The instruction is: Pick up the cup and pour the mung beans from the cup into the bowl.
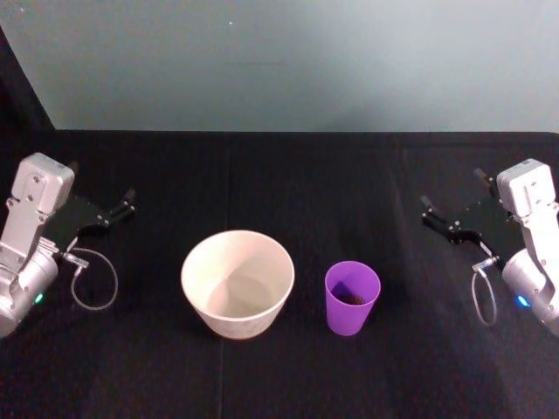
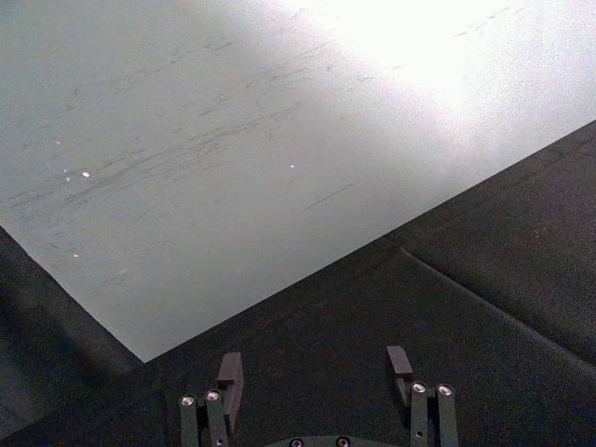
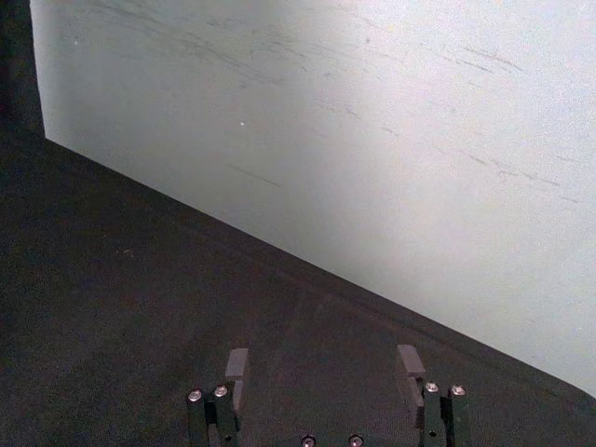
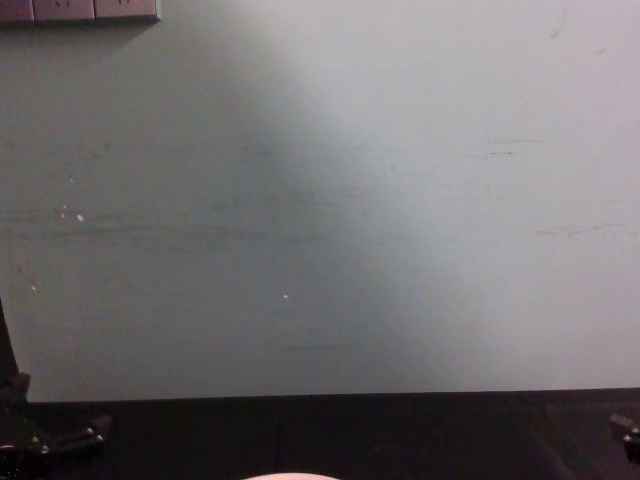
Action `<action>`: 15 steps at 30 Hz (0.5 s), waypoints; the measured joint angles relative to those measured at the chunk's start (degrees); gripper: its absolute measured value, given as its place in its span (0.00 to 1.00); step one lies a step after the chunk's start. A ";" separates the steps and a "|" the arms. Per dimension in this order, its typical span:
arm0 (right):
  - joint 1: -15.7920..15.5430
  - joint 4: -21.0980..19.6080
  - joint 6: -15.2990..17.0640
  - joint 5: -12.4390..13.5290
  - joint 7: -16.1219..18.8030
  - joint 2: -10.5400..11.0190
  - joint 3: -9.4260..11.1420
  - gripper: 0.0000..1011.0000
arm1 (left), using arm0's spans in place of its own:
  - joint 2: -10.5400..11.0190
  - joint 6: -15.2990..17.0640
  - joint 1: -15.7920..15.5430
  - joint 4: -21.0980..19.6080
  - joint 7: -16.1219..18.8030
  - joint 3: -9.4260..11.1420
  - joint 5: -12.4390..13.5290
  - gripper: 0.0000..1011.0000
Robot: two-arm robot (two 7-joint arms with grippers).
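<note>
Work on the pour is judged not yet begun, since neither arm is anywhere close to the task's things. Closest to the robot, the bowl is set upright on the black table cloth, pale and wide-mouthed, with nothing seen inside it. Just beside the bowl on its right, and not touching it, the cup is stood upright, and a small dark heap of mung beans can be made out at its bottom. This side-by-side placing is judged deliberate: a short lift and a tilt towards the bowl should be enough, and the wide rim offers an easy target. Farther out, well apart from the bowl on its left, the left gripper is held with its fingers spread and nothing between them. Well apart on the bowl's right, beyond the cup, the right gripper is held the same way, fingers parted and empty. Both are pointed away from the robot, seemingly parked so that the middle is left free. With the cup on the bowl's right, the right gripper is judged the better placed for the pick. Behind the bowl, the cloth is carried back to a plain pale wall.
</note>
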 joint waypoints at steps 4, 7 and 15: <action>0.00 0.00 0.00 0.00 0.00 0.00 0.00 0.99 | 0.00 0.00 0.00 0.00 0.00 0.00 0.00 0.99; 0.00 0.00 0.00 0.00 0.00 0.00 0.00 0.99 | 0.00 0.00 0.00 0.00 0.00 0.00 0.00 0.99; 0.00 0.00 0.00 0.00 0.00 0.00 0.00 0.99 | 0.00 0.00 0.00 0.00 0.00 0.00 0.00 0.99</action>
